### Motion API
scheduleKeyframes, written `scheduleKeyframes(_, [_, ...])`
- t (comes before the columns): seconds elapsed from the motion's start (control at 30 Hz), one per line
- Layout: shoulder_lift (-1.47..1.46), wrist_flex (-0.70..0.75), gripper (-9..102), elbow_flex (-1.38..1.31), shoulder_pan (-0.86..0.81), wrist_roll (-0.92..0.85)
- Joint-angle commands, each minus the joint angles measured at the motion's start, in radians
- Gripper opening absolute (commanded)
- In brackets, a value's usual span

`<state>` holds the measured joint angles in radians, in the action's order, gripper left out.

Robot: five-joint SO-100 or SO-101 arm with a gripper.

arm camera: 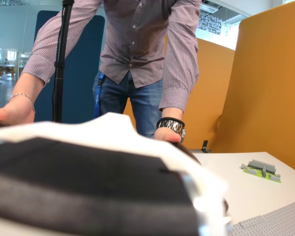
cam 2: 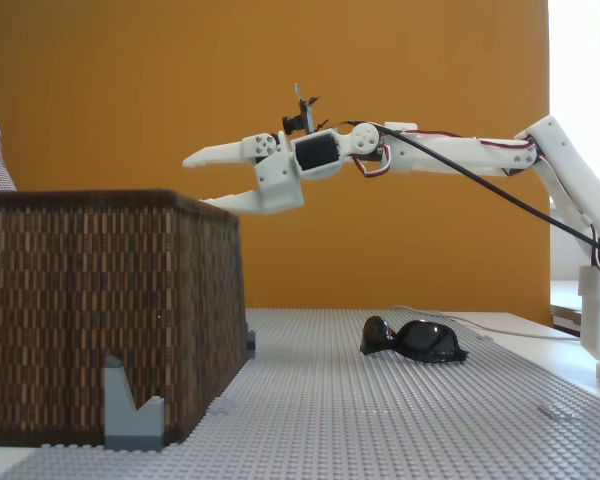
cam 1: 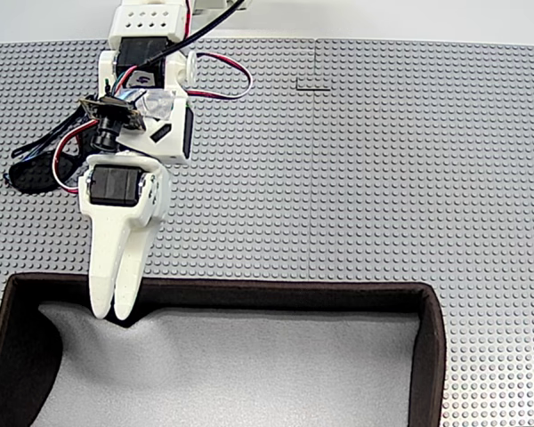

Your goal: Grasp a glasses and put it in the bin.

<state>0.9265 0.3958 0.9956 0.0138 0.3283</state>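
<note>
We see the glasses (cam 2: 415, 340) lying on the grey studded desk (cam 2: 400, 420), lenses down and outward, their long axis running roughly left to right in a fixed view from the side. In a fixed view from above, the glasses (cam 1: 37, 171) sit at the far left, partly covered by the arm's camera and wires, so we cannot tell which way their arms point there. No brand or writing can be read on them.

The bin (cam 2: 110, 300) stands well apart from the glasses, at the left of the side view, with woven dark brown walls; from above, the bin (cam 1: 432, 338) shows its rounded rim and light grey lining.

The hand (cam 2: 195, 180) hovers over the bin's near edge, holding nothing. Seen from the side its two white fingers are spread, one above the other; from above the hand (cam 1: 113, 311) looks narrow because the fingers overlap.

In the wrist view a person (arm camera: 137, 54) in a checked shirt leans forward, a wristwatch (arm camera: 170, 125) on one arm.
</note>
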Motion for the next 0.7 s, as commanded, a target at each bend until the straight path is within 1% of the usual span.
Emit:
scheduleKeyframes(0.0, [2.370, 0.034, 0, 1.158, 0.161, -0.591])
scheduleKeyframes(0.37, [2.375, 0.048, 0, 1.167, 0.155, -0.615])
scheduleKeyframes(0.43, [2.368, 0.074, 0, 1.172, 0.103, -0.630])
scheduleKeyframes(0.53, [2.356, 0.147, 0, 1.189, -0.051, -0.630])
scheduleKeyframes(0.67, [2.299, 0.336, 6, 1.218, -0.262, -0.637])
